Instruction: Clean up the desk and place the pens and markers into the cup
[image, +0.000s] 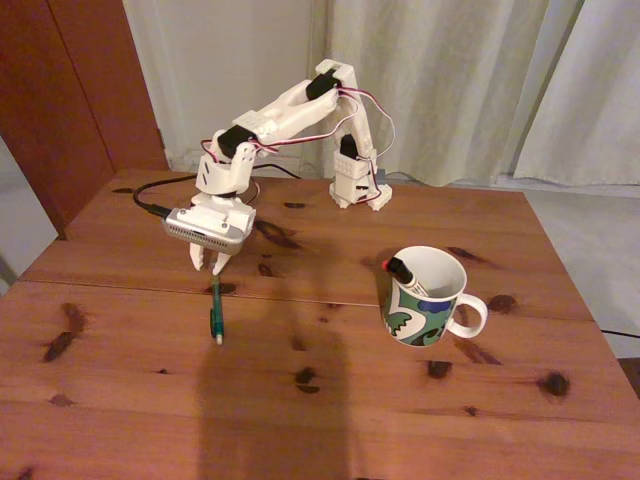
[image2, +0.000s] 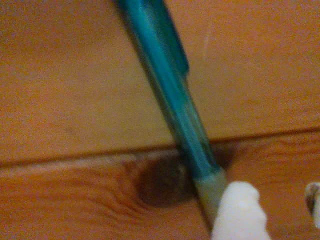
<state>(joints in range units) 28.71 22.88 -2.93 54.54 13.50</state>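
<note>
Gripper (image: 212, 268) over the teal-green, white-tipped pen (image: 216, 312) lying on the desk (image: 330, 400).

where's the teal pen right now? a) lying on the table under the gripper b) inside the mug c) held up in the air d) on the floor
a: in the fixed view the teal pen lies flat on the desk, one end at the gripper tips, well left of the mug.

Knotty pine desk (image: 330, 410) w/ seam, teal pen (image: 215, 316), patterned mug (image: 428, 300), arm base (image: 358, 190)
</note>
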